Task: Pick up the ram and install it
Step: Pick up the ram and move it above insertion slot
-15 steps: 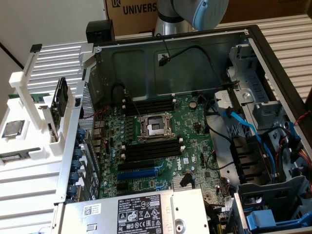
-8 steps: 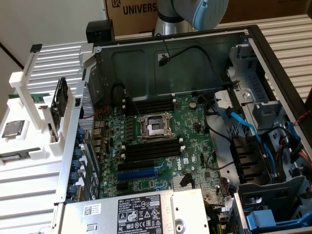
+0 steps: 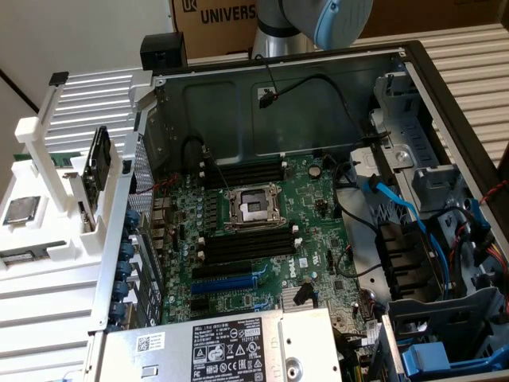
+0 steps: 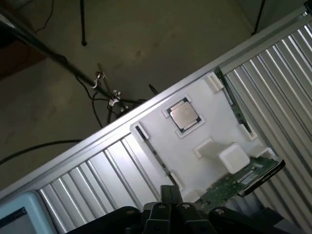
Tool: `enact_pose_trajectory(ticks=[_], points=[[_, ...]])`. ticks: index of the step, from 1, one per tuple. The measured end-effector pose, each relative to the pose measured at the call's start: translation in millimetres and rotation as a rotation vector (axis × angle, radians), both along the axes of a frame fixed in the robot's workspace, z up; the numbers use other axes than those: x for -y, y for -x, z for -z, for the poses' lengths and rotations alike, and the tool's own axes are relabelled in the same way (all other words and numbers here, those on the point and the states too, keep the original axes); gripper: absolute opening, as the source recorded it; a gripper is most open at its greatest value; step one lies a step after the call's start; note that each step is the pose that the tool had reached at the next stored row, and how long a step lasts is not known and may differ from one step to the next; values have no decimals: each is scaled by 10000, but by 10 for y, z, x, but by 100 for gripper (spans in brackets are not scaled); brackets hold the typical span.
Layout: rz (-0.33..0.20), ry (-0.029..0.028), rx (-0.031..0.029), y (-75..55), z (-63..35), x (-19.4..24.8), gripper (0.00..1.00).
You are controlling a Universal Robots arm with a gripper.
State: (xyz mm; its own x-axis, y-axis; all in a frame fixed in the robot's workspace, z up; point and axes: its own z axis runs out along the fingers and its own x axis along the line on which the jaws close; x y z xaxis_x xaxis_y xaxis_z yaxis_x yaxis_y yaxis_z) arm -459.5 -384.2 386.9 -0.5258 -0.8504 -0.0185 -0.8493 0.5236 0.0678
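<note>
On the white holder (image 3: 56, 235), at nine o'clock of the open case (image 3: 215, 103) in the exterior view, the ram (image 4: 234, 105) stands on edge along the holder's rim. The hand (image 4: 169, 192) is empty, fingers pressed together. My judgement: part them, line up along the strip, grip mid-length. Cardboard box (image 3: 227, 14) at twelve o'clock reads "UNIVERS".

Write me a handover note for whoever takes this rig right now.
Hand: shut, holding nothing, above the white fixture.
Ram: standing on edge in the fixture, near the processor chip, untouched.
Memory slots: no ram seated, as far as I can see.
Done: nothing yet.
Left: the pick-up and the install.
</note>
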Motion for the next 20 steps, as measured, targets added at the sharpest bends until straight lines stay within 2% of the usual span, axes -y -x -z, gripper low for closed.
enact_pose_trajectory(ticks=[4, 5, 8, 9, 20], points=[[-729, 0, -1, 0, 1, -1, 10], [-1274, 0, 0, 0, 1, 0, 10], [-1820, -1, -1, 0, 1, -1, 10], [-2370, -4, -1, 0, 2, -1, 10], [-4375, -46, 6, 0, 9, -1, 10]])
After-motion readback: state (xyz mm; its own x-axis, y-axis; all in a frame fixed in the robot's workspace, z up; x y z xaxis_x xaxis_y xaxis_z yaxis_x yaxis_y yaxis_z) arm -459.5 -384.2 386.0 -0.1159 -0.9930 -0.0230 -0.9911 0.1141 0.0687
